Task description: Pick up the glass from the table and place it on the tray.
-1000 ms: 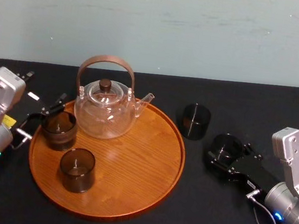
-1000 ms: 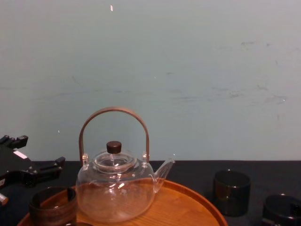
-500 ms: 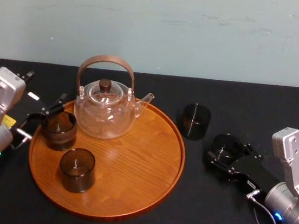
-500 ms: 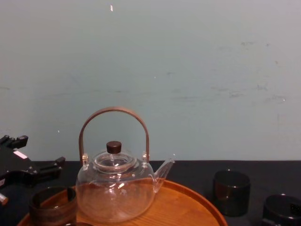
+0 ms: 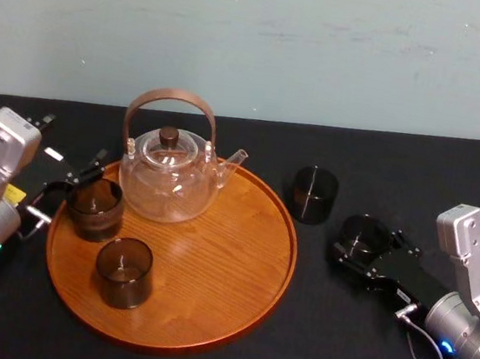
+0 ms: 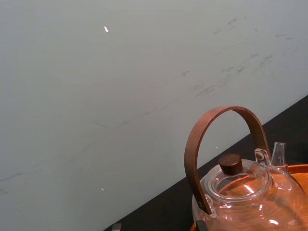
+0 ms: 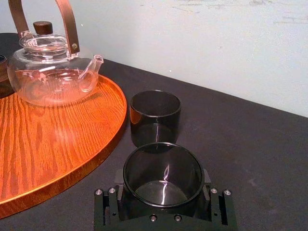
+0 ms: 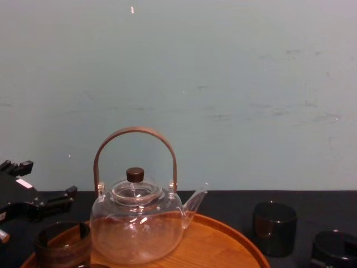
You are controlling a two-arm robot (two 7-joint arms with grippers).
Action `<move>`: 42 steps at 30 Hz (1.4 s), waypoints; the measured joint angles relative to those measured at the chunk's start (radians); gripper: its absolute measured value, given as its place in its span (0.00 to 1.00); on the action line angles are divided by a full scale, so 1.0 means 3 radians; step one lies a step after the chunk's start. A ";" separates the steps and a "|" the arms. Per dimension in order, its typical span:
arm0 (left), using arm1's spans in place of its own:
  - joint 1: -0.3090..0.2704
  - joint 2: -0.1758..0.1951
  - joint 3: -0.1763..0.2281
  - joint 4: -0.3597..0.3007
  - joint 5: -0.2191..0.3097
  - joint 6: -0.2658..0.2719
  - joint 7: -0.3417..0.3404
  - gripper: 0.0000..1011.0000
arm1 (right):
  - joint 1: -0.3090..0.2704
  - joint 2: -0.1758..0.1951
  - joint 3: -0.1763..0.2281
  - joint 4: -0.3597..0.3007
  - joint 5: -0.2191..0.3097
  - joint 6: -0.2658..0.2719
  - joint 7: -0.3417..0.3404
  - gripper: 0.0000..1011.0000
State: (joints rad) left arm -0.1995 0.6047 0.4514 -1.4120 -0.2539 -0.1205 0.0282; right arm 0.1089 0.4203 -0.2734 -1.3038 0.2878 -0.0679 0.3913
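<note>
Your right gripper clasps the smoky, thin-rimmed glass, upright on the black-clothed table right of the tray; the right wrist view looks down into it, the chest view catches its side; your left gripper sits spread at the tray's left edge, pale wall behind.

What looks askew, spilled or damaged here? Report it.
Nothing stands out. The teapot and two glasses stand upright on the tray, a third glass upright on the table beside it, and the right tool grips a fourth glass, also upright.
</note>
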 joint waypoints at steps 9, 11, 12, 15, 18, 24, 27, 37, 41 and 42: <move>0.0000 0.0000 0.0000 0.0000 0.0000 0.0000 0.0000 0.99 | 0.0000 0.0000 0.0000 0.0000 0.0000 0.0000 0.0000 0.90; 0.0000 0.0000 0.0000 0.0000 0.0000 0.0000 0.0000 0.99 | 0.0000 0.0000 0.0000 0.0000 0.0000 0.0000 0.0000 0.90; 0.0000 0.0000 0.0000 0.0000 0.0000 0.0000 0.0000 0.99 | 0.0000 0.0000 0.0000 0.0000 0.0000 0.0000 0.0000 0.90; 0.0000 0.0000 0.0000 0.0000 0.0000 0.0000 0.0000 0.99 | 0.0000 0.0000 0.0000 0.0000 0.0000 0.0000 0.0000 0.90; 0.0000 0.0000 0.0000 0.0000 0.0000 0.0000 0.0000 0.99 | 0.0000 0.0000 0.0000 0.0000 0.0000 0.0000 0.0000 0.90; 0.0000 0.0000 0.0000 0.0000 0.0000 0.0000 0.0000 0.99 | 0.0000 0.0000 0.0000 0.0000 0.0000 0.0000 0.0000 0.90; 0.0000 0.0000 0.0000 0.0000 0.0000 0.0000 0.0000 0.99 | 0.0000 0.0000 0.0000 0.0000 0.0000 0.0000 0.0000 0.90; 0.0000 0.0000 0.0000 0.0000 0.0000 0.0000 0.0000 0.99 | -0.0024 0.0002 0.0034 -0.0035 0.0022 -0.0010 0.0028 0.90; 0.0000 0.0000 0.0000 0.0000 0.0000 0.0000 0.0000 0.99 | -0.0065 0.0014 0.0075 -0.0119 0.0063 -0.0011 0.0062 0.90; 0.0000 0.0000 0.0000 0.0000 0.0000 0.0000 0.0000 0.99 | -0.0073 0.0018 0.0079 -0.0141 0.0067 -0.0011 0.0068 0.90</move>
State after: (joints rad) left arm -0.1995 0.6047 0.4514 -1.4120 -0.2539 -0.1206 0.0283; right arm 0.0870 0.4258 -0.2497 -1.3461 0.3079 -0.0711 0.4116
